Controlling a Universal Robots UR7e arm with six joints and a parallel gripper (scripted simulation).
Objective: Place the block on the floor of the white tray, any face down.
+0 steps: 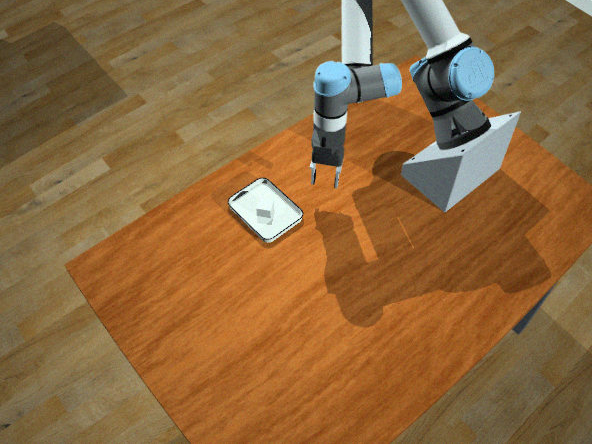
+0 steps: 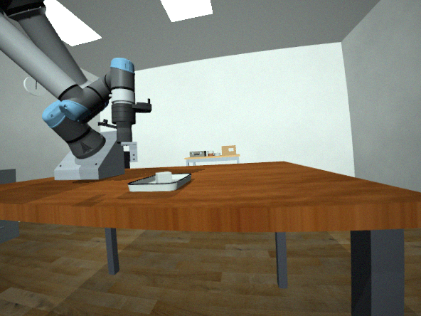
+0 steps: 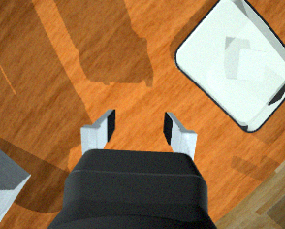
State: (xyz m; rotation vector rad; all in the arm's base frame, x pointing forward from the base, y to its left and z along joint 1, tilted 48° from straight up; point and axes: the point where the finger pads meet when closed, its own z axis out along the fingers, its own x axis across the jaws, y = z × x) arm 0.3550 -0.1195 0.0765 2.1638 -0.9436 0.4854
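With the block (image 1: 264,214) resting on the floor of the white tray (image 1: 239,198) and the hand (image 1: 325,175) empty, fingers spread, above the bench (image 1: 250,320) beside it, a careless sweep could nudge the tray.

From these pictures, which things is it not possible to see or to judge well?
- Block edges: white on the white tray in the top and wrist views, so which face is down cannot be told.
- Tray floor: hidden by the near wall in the exterior view.
- Upper arm: cut off by the top edge in the top view.
- Items on the far table: too small to name.
- Open pincer: its mount is hidden by the black wrist body.
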